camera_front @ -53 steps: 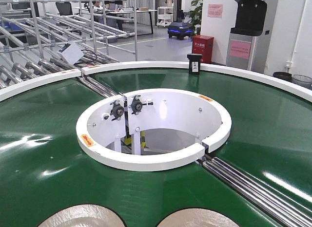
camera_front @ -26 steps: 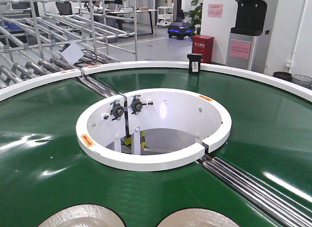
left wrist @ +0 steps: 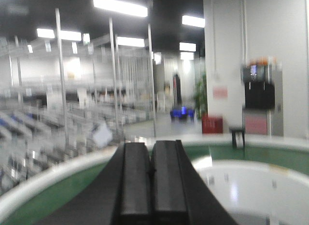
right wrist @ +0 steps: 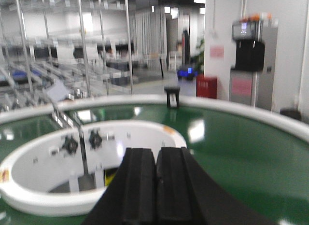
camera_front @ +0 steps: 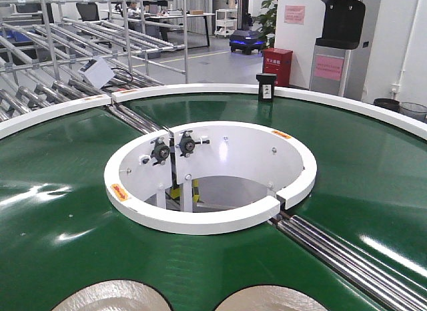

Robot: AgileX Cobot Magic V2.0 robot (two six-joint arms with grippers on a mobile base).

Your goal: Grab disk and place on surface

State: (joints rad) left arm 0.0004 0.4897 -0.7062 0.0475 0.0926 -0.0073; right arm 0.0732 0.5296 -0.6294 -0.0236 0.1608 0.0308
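Near edge of the front view: two pale disks lie flat on the green belt (camera_front: 60, 191), both cut off by the frame bottom. Left disk (camera_front: 110, 297) and right disk (camera_front: 270, 299) sit side by side, apart, with a strip of belt between them. Left wrist cam: left fingers (left wrist: 136, 176) are pressed together with only a thin seam between them, nothing held. They point roughly level toward the far side, up off the belt, with the white outer rim (left wrist: 29, 191) at near left and the white inner ring (left wrist: 241, 186) to the right. That picture is blurred, so finer detail is unreadable. Right wrist cam: right fingers (right wrist: 140, 186) are likewise closed pad to pad, empty, level and aimed far. The inner ring sits below and left of their tips, with open green belt to the right. Black box (right wrist: 172, 96) stands on the far outer rim, almost straight ahead of the right fingers. Steel rollers (camera_front: 347, 257) cross the belt at near right, running from the inner ring outward.
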